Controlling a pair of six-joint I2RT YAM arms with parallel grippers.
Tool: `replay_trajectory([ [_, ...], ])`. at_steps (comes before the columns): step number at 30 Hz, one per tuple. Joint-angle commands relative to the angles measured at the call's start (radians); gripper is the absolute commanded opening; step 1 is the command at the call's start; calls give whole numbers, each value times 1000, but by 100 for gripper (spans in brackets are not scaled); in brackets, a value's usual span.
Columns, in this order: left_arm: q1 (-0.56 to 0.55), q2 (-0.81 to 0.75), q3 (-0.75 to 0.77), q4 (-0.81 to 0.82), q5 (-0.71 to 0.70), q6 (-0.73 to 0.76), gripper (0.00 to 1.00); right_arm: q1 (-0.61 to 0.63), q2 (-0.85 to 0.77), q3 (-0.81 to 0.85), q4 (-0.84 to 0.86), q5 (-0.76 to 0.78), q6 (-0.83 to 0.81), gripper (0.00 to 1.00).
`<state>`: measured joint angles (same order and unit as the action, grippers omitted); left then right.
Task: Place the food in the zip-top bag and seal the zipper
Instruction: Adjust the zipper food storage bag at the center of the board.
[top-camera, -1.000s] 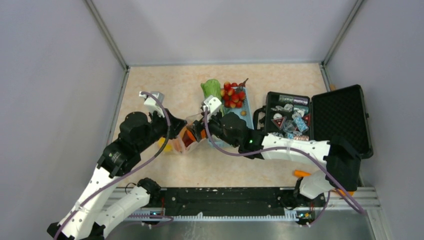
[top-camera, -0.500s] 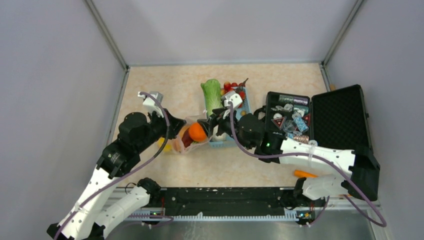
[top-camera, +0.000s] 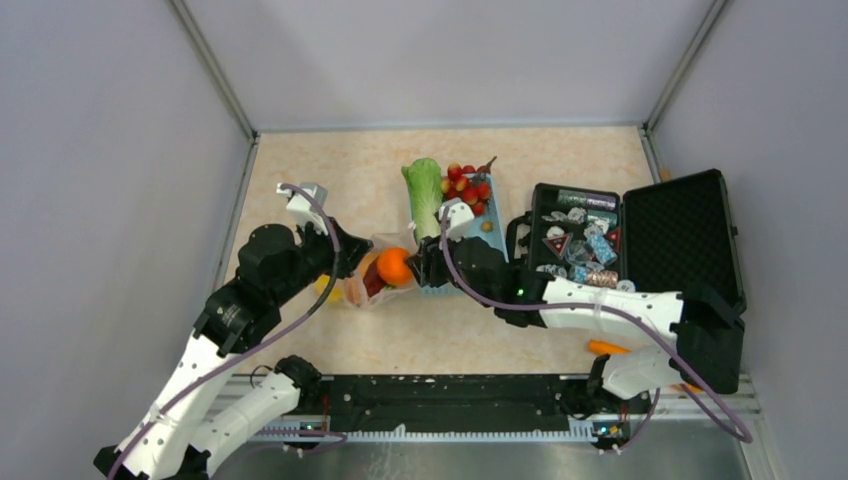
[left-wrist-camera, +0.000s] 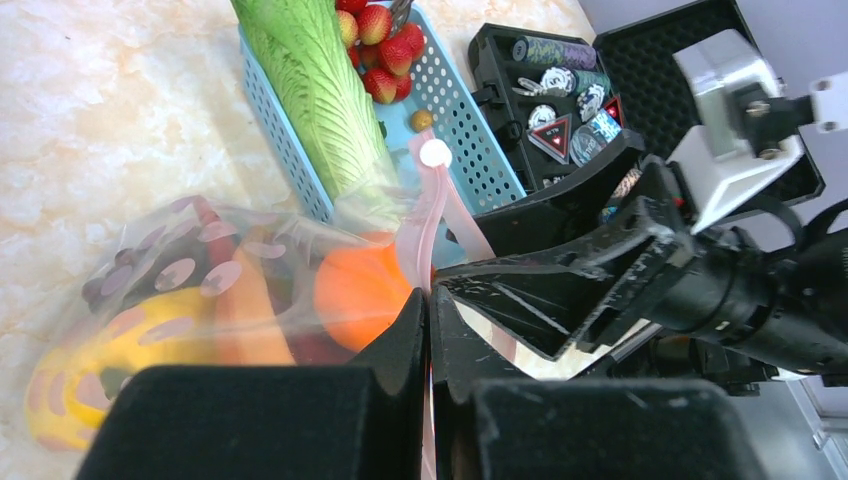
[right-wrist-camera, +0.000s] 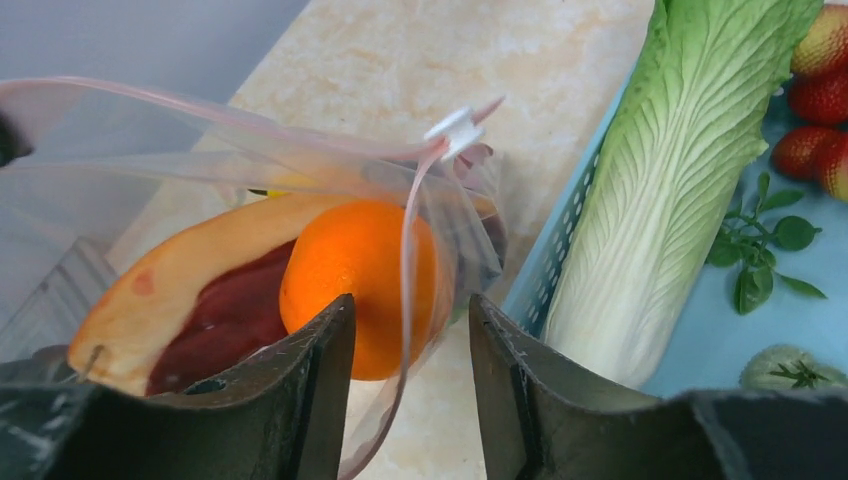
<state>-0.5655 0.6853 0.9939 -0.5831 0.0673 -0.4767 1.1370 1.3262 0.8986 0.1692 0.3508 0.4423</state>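
Note:
The clear pink-dotted zip-top bag (top-camera: 372, 280) lies left of the blue basket, mouth toward it. Inside are an orange (right-wrist-camera: 350, 275), a yellow fruit (left-wrist-camera: 85, 395), a pale orange piece and something dark red. My left gripper (left-wrist-camera: 430, 310) is shut on the bag's mouth edge, holding it up. The pink zipper (right-wrist-camera: 408, 250) with its white slider (right-wrist-camera: 455, 128) loops in front of my right gripper (right-wrist-camera: 410, 312). That gripper is open, its fingers astride the strip and the orange without touching. A green cabbage (top-camera: 425, 195) and red strawberries (top-camera: 466, 186) lie in the basket.
The blue slatted basket (top-camera: 496, 228) stands just right of the bag. An open black hard case (top-camera: 685, 235) of shiny packets sits at the right. A long orange piece (top-camera: 606, 348) lies on the table near the right arm's base.
The orange has gone into the bag's mouth. My right gripper drew away over the basket, then came back toward the bag with its jaws narrowing. The left gripper kept its hold.

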Motion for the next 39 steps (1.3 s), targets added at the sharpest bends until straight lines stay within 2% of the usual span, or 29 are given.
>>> replay_trajectory([
  [1,-5,-2,12,65,19,6,0,-11,48,61,-2,26,44,39],
  [3,-4,-7,14,61,15,10,0,-14,58,70,12,19,40,30],
  [4,-5,-9,14,56,12,10,0,-16,57,72,22,18,39,19],
  [5,-4,-11,12,54,10,10,0,-16,56,73,29,19,39,2],
  [6,-4,-15,10,53,9,10,0,-16,51,75,32,19,38,0],
  [13,-4,-20,32,31,-7,26,0,-16,24,188,-40,-12,-41,0],
  [15,-4,-12,116,-13,27,53,0,-21,9,263,-86,-108,-142,0],
  [17,-4,13,245,-119,51,95,0,-22,5,398,-210,-185,-286,0],
  [19,-5,34,337,-224,52,131,0,-35,4,483,-263,-146,-331,0],
  [20,-4,34,352,-236,55,139,0,-52,8,499,-248,-183,-316,0],
  [23,-4,8,285,-149,132,100,0,-108,48,536,-204,-408,-261,0],
  [26,-4,-13,220,-64,155,42,0,-108,115,595,-242,-469,-250,0],
  [27,-4,-18,207,-50,161,36,8,-109,130,603,-260,-462,-253,0],
  [28,-4,-23,197,-44,168,35,20,-109,135,603,-261,-456,-261,0],
  [30,-4,-32,195,-47,178,48,52,-109,129,586,-255,-461,-293,0],
  [31,-4,-42,196,-53,173,56,65,-112,127,578,-258,-474,-306,0],
  [34,-5,-75,203,-63,133,77,91,-133,109,562,-270,-553,-315,0],
  [35,-4,-85,208,-64,131,90,97,-138,98,549,-266,-571,-318,0],
  [39,-5,-100,255,-103,61,127,99,-191,50,480,-262,-757,-338,0],
])
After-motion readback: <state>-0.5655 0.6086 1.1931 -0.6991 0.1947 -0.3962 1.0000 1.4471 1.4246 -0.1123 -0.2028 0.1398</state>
